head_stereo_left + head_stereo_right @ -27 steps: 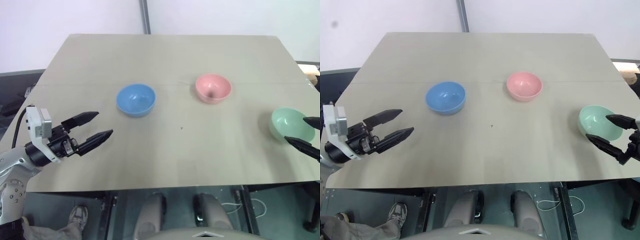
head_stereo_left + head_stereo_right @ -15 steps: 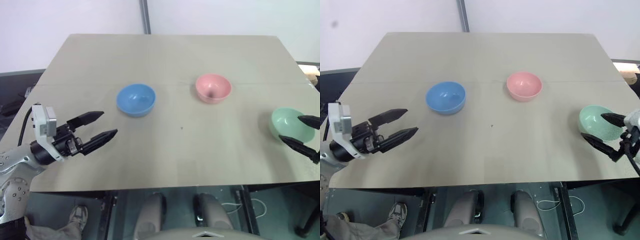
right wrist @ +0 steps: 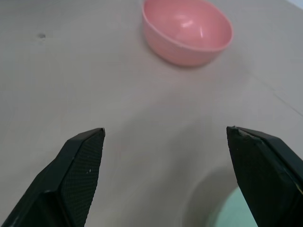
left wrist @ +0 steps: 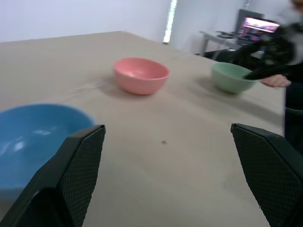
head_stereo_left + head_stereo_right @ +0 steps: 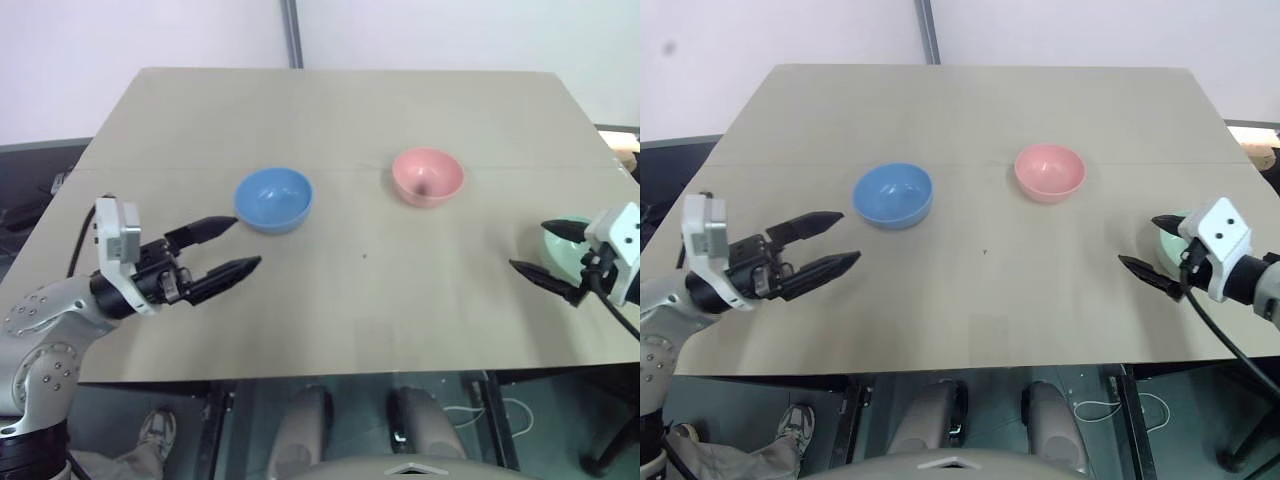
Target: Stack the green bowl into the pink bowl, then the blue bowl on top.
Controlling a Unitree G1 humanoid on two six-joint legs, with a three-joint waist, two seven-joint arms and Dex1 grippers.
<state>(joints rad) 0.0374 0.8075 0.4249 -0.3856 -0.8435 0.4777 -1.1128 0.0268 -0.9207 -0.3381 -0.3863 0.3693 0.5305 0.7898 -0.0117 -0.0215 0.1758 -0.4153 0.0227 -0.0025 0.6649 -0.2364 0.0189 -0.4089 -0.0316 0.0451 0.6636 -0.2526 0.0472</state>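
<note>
Your left gripper (image 5: pixel 228 246) hangs spread wide and empty just left of the blue bowl (image 5: pixel 273 198). Right of that sits the pink bowl (image 5: pixel 427 176); farthest right, your gaping, empty right gripper (image 5: pixel 545 252) hovers beside the green bowl (image 4: pixel 233 77), ready to grasp.

No writing, label, brand, number or sign can be read anywhere. The three bowls are plain, the table bears no print, and the lit monitor (image 4: pixel 256 24) beyond its right edge is too blurred to read.
</note>
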